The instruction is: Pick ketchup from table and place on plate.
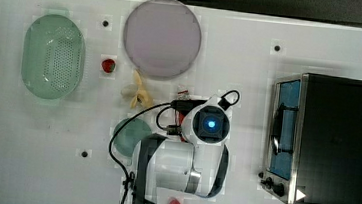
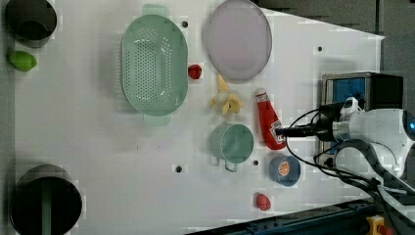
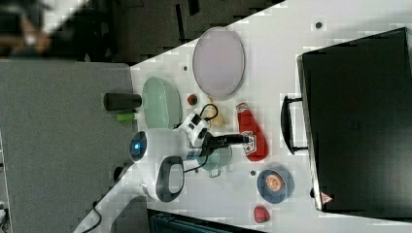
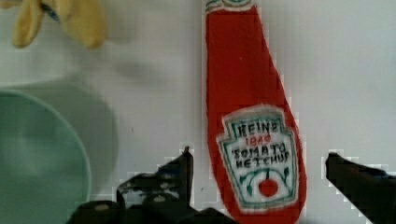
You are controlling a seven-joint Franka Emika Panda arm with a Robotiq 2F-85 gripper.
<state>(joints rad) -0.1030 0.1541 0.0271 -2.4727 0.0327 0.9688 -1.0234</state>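
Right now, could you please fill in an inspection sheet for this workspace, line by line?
Surface: white table with a few small dark holes.
Job's things: ketchup lying flat on the table, cap toward the plate; the plate has nothing on it.
Clutter: green colander, green cup, peeled banana, blue dish with orange slice, two red strawberries, a lime, two dark cylinders.
Grippers: gripper open, one finger on each side of the ketchup's label end, not touching it.
Cables: black cables looping from the wrist along the arm.
Surroundings: toaster oven on the top view's right.
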